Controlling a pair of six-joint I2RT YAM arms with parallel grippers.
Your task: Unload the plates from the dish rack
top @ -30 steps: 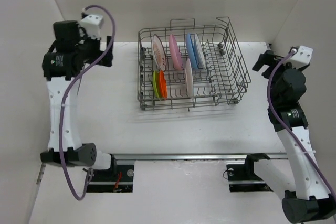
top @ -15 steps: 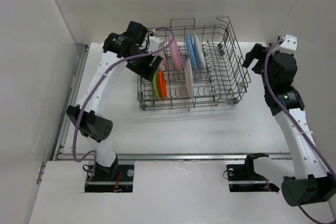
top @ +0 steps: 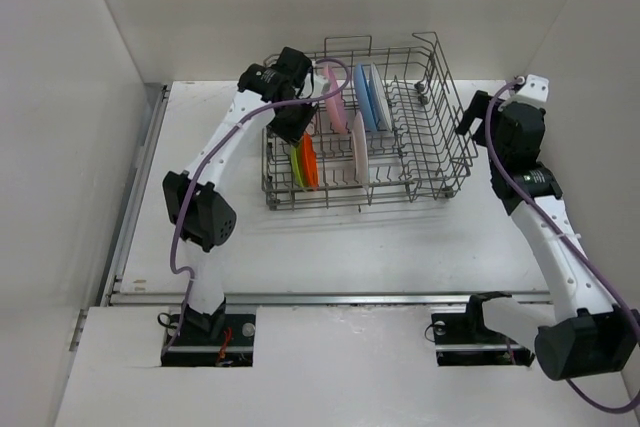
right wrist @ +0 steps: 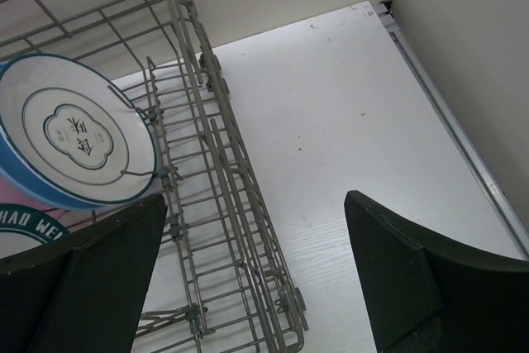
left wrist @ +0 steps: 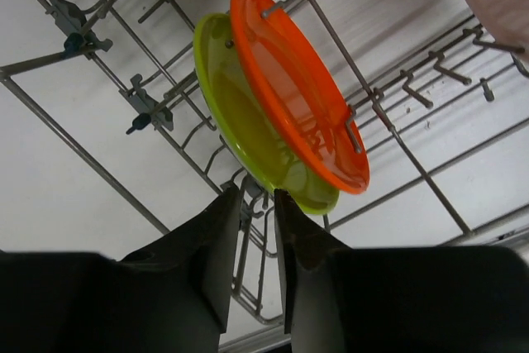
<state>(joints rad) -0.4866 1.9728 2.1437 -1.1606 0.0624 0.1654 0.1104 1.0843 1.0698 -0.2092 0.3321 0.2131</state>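
Note:
The grey wire dish rack point(top: 455, 137) stands at the back middle of the table. In it stand an orange plate point(top: 310, 159), a lime green plate point(top: 297, 162), a pink plate point(top: 335, 102), a blue plate point(top: 364, 97) and a white plate point(top: 359, 157). My left gripper point(top: 296, 119) is above the rack's left end. In the left wrist view its tips point(left wrist: 256, 196) sit just below the lime plate point(left wrist: 240, 113) and orange plate point(left wrist: 297, 105), shut to a thin slit with nothing in it. My right gripper point(right wrist: 256, 279) is open beside the rack's right wall point(right wrist: 215, 204).
A white plate with a blue rim and grey pattern point(right wrist: 74, 138) leans against the tines near my right gripper. White walls close in the table at the back and both sides. Bare tabletop point(right wrist: 347, 121) lies right of the rack.
My left arm swung from the far left to above the rack's left end and its jaws closed. My right arm moved in toward the rack's right side, still open.

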